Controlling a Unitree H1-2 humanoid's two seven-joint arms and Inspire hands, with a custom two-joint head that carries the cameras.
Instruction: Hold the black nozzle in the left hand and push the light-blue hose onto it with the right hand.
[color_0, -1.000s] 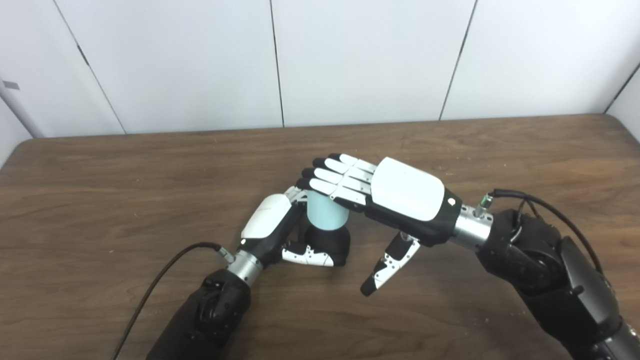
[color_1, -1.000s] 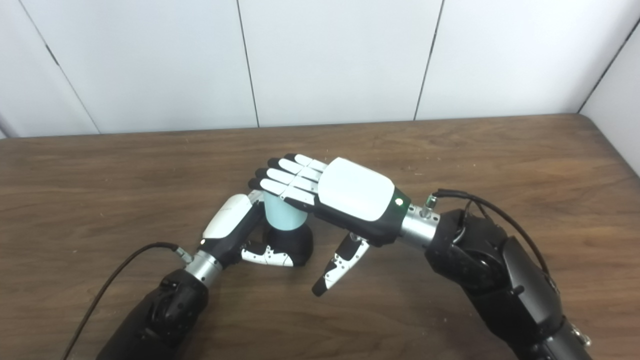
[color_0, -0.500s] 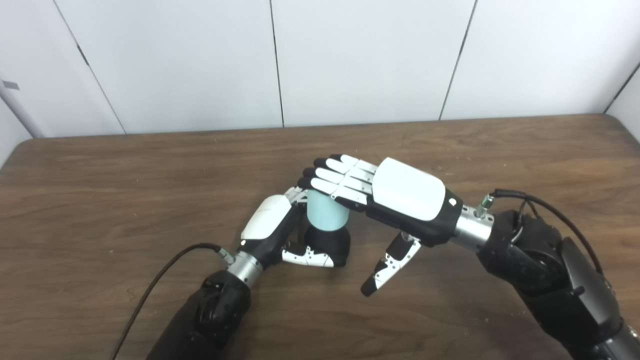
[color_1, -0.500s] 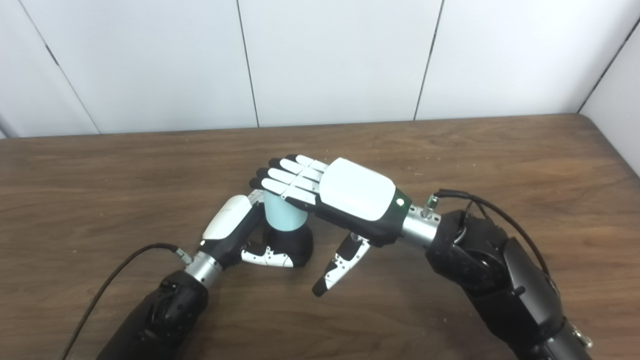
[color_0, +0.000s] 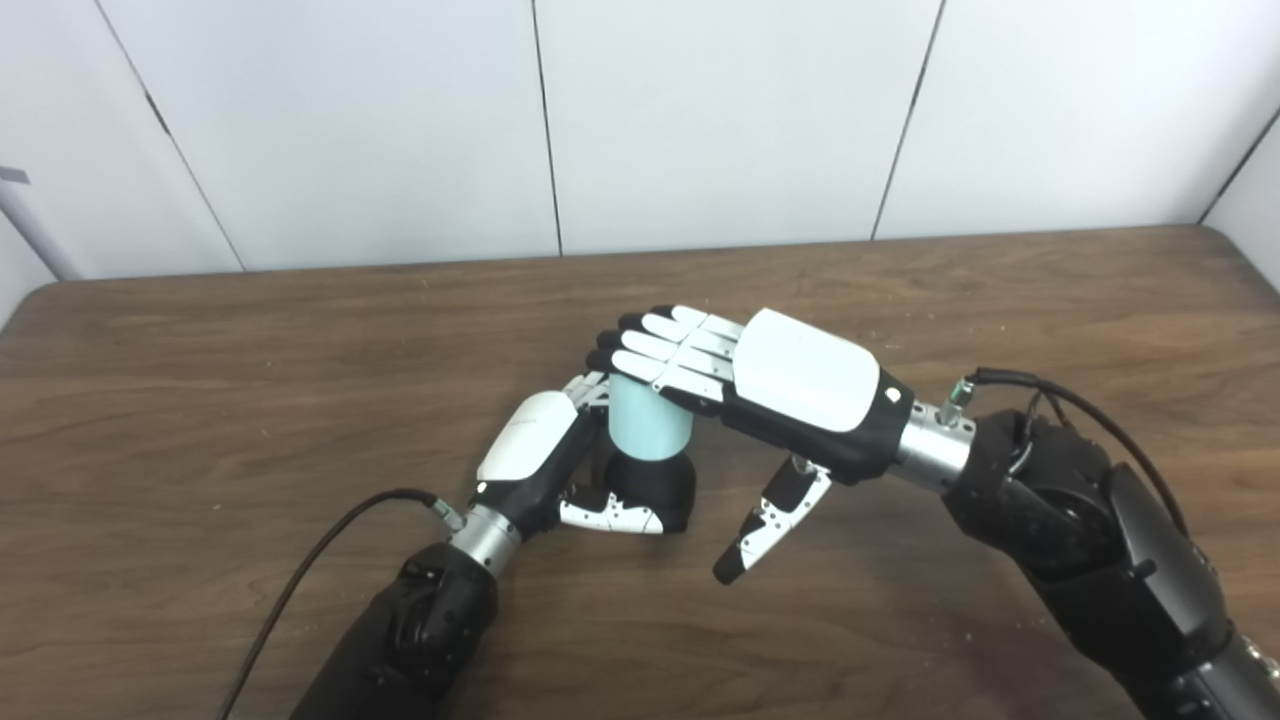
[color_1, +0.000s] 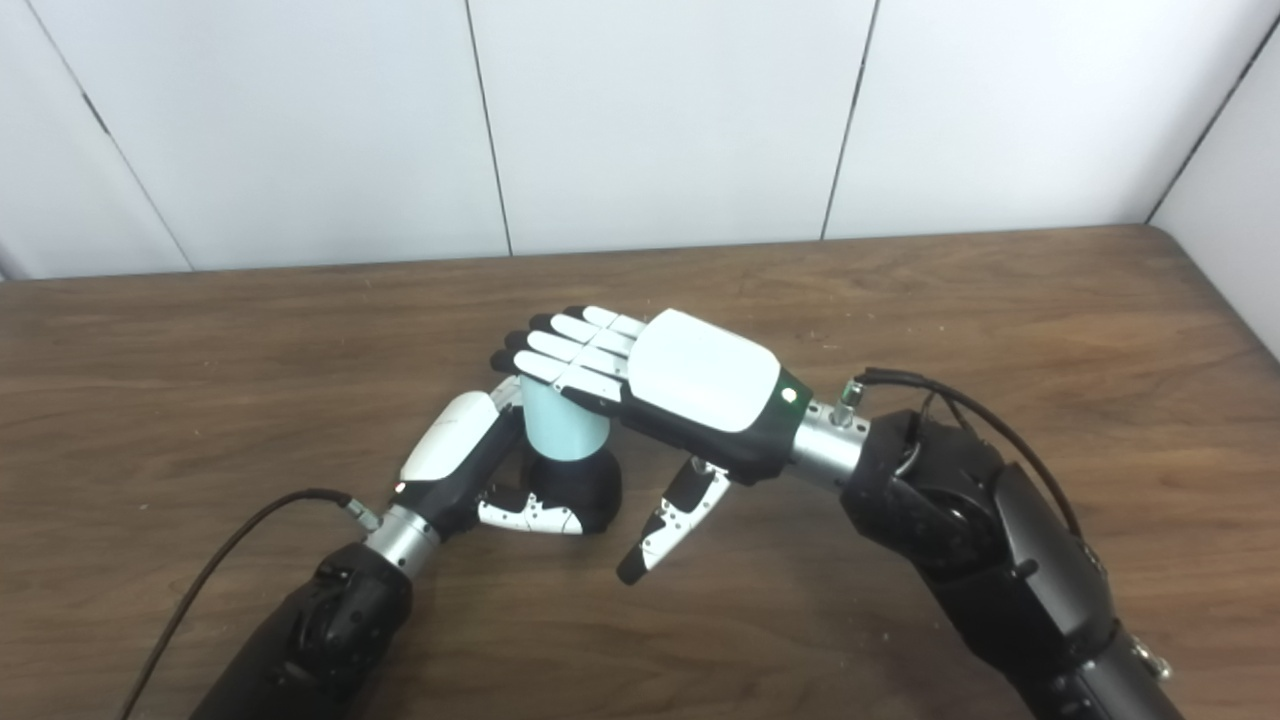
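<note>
While no writing was readable anywhere, the smooth light-blue hose stood as a short upright cylinder on the rounded black nozzle. Left hand was wrapped around that nozzle on the wood-grain table. Right hand lay flat on the hose's top, fingers straight and together, holding nothing.

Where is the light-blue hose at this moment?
The hose stands upright at the table's centre, on the black nozzle held by the left hand, with the right hand flat on top.
</note>
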